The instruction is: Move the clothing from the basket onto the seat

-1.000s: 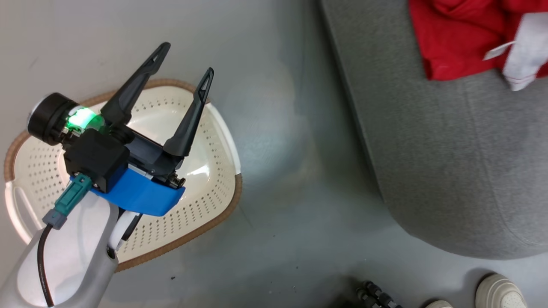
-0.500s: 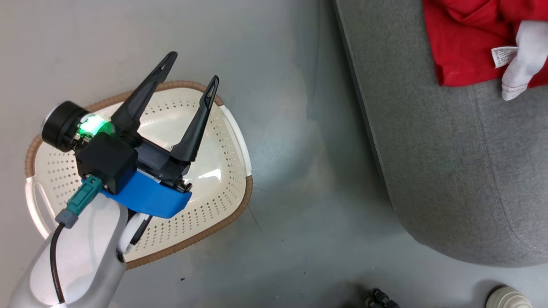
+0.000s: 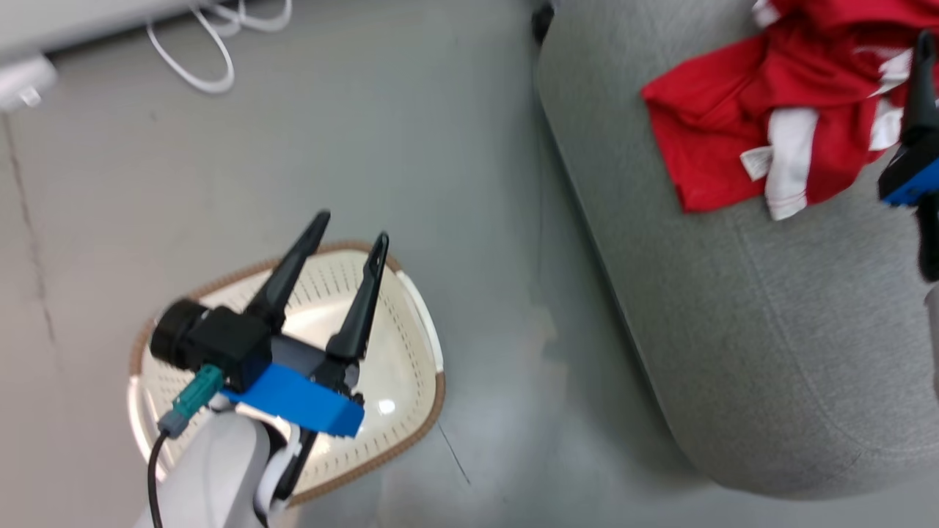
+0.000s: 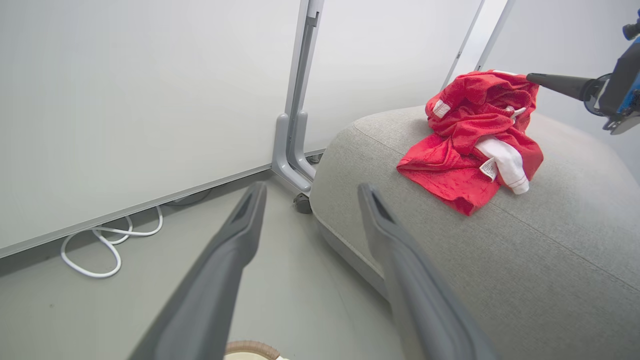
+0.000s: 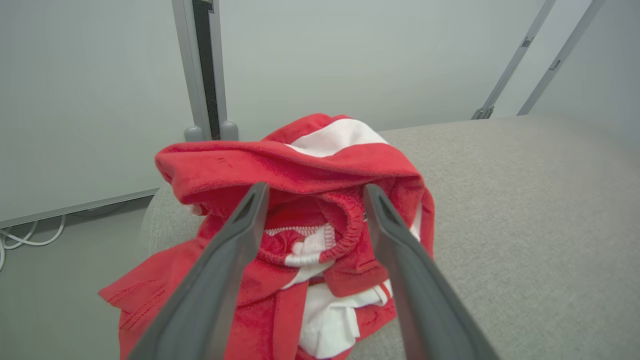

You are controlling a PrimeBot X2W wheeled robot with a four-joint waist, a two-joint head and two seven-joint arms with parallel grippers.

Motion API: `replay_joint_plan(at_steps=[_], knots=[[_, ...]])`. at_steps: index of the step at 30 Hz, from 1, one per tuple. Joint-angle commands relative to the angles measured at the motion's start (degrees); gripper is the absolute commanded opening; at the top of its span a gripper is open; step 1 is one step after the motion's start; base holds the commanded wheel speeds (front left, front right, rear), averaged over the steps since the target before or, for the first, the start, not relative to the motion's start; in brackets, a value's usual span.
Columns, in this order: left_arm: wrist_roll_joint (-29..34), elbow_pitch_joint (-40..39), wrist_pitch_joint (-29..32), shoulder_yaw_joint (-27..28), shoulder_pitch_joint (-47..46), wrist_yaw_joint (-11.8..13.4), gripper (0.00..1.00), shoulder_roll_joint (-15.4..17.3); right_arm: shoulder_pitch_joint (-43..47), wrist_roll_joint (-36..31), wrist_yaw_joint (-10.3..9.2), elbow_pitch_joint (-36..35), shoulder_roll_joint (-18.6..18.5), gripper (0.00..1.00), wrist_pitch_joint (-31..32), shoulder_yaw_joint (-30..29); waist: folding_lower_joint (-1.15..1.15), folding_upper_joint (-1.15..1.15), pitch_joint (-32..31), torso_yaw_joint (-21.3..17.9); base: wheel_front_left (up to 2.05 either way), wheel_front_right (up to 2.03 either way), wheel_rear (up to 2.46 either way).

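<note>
Clothing (image 3: 770, 139) heaped on seat (image 3: 770, 330), right | basket (image 3: 422, 345) on grey floor (image 3: 367, 132), left | cable (image 3: 207, 90) by far wall (image 4: 125, 100) | left gripper (image 3: 352, 227) spread | right gripper (image 5: 315, 188) spread

- Right gripper (image 3: 921, 81): cut off by the frame's right edge; one finger visible.
- Basket (image 3: 407, 345): interior partly hidden behind left gripper (image 3: 352, 227) and forearm, lower left.
- Clothing (image 3: 733, 139): cropped at top edge; tag (image 3: 755, 161) print illegible.

The clothing (image 3: 741, 139) lies on the seat (image 3: 770, 330), the basket (image 3: 403, 352) on the floor (image 3: 367, 132) left of it.
</note>
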Motion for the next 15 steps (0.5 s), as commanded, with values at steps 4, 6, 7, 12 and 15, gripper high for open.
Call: replay_joint_plan(at_steps=[4,6,7,12,15], knots=[[-0.86,1.05,-0.26,3.33,6.39,-0.34,1.00,-2.75,5.99,1.31,0.01,-1.42,1.01,1.00,-0.26,4.26,0.00,0.00,-13.53,2.09,0.00,0.00,0.00],[-0.99,1.31,-0.26,4.98,8.84,-0.43,1.00,-3.72,8.31,3.11,0.01,-2.74,1.94,1.00,-0.26,5.85,0.00,0.00,-16.28,2.79,0.00,0.00,0.00],[-1.23,1.50,-0.26,5.83,10.11,-0.46,1.00,-4.10,9.71,3.54,0.01,-3.59,2.14,1.00,-0.29,6.55,0.00,0.00,-17.70,3.16,0.00,0.00,0.00],[-1.02,1.74,-0.26,9.89,15.83,-0.53,1.00,-5.76,17.23,5.97,0.01,-9.18,4.17,1.00,-0.36,9.69,0.00,0.00,-22.97,5.28,0.00,0.00,0.00],[-0.82,1.45,-0.26,12.84,18.69,-0.55,1.00,-6.42,21.94,5.33,0.01,-13.11,5.61,1.00,-0.35,11.58,0.00,0.00,-24.98,6.64,0.00,0.00,0.00]])
